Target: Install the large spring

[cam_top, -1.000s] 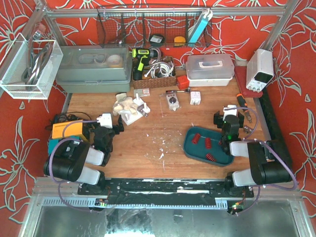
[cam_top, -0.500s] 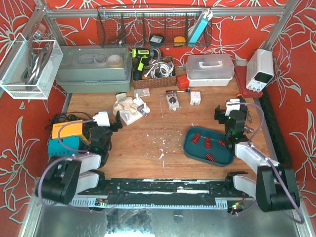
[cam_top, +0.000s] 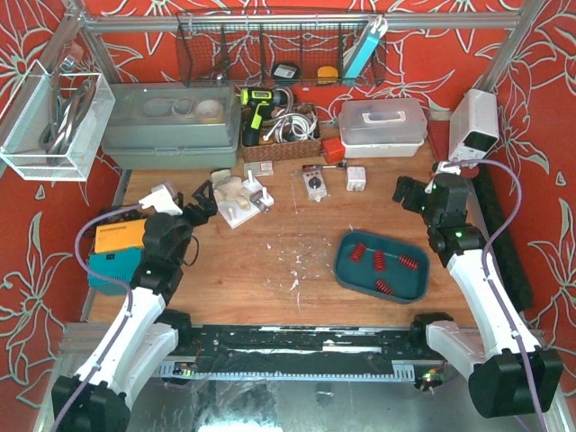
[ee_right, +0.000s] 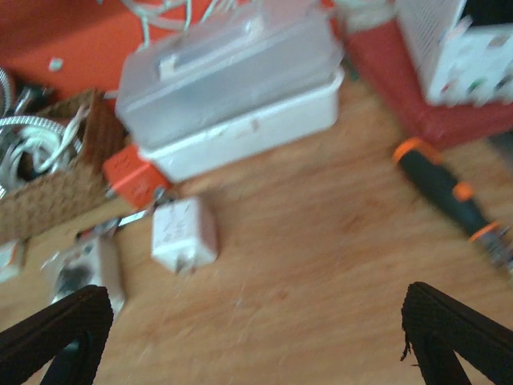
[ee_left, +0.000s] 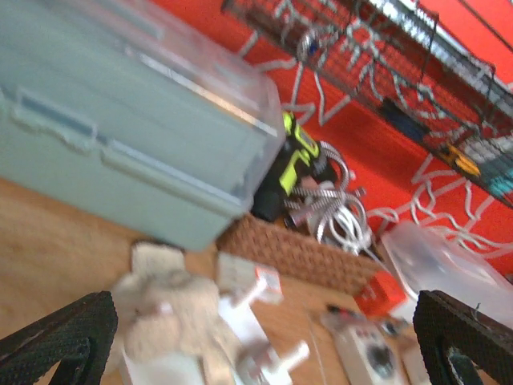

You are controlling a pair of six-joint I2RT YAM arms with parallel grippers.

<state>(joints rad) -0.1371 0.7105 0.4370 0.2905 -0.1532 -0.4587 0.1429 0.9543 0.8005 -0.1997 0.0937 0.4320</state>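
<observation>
Both claws hang over the board w/ jaws spread wide and nothing btw them: left claw [cam_top: 200,203], right claw [cam_top: 409,192]. The task's thing, the large spring, is presumably one of the red springs [cam_top: 379,262] lying loose in the teal tray [cam_top: 346,270]. That tray sits behind and below the right claw, out of its wrist cam, and which spring is the large one can't be told from here. Likely risks: grabbing the wrong size, since the springs lie close together; a spring rolling or popping free if pinched off-centre; the tray sliding if a fingertip hits its rim. The right claw must turn round to reach the tray, and the power supply [cam_top: 474,126] stands close ahead and to its right, so a wide swing could clip it. Ahead of the right claw is low clutter: white plug [ee_right: 184,233], clear lidded box [ee_right: 232,80], orange-handled screwdriver [ee_right: 449,188] off to its right. The left claw faces the cream fixture [ee_left: 172,321] just ahead and below, prob. the install spot; the grey bin [ee_left: 120,128] and wicker basket [ee_left: 296,249] crowd in beyond it, and the orange box [cam_top: 121,236] sits at its left-rear. The best open room is the bare wood [cam_top: 297,234] btw the two claws; the red walls [cam_top: 540,180] hem in the outer sides.
</observation>
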